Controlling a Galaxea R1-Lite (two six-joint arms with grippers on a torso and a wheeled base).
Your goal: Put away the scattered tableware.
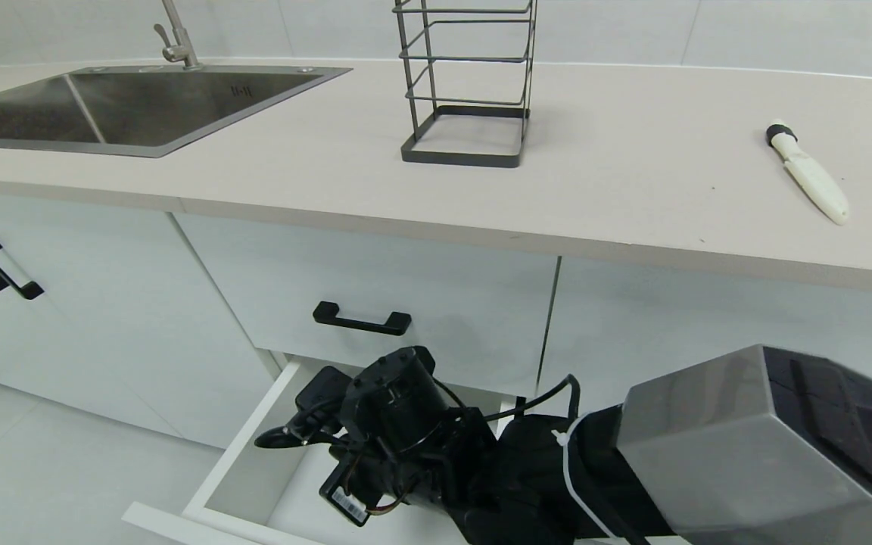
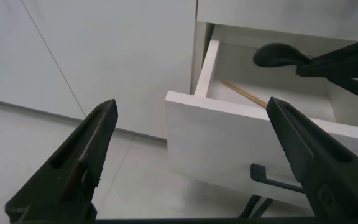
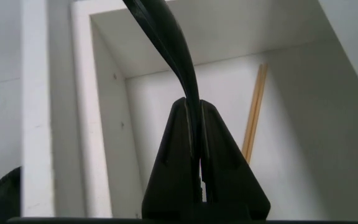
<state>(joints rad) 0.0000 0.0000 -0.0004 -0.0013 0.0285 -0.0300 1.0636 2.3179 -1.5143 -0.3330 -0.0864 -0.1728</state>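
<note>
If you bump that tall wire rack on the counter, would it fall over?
Probably, if pushed up high: the wire rack is tall over a small base. It looks light, being thin open wire, so a low push would likely just slide it.

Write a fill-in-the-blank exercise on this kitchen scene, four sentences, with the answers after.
1. The right gripper is shut on a black ____.
2. Wooden chopsticks lie inside the open ____.
3. The left gripper has its fingers ____.
4. The white knife lies on the ____, to the right of the wire rack.

Answers: spoon; drawer; open; countertop.
</note>
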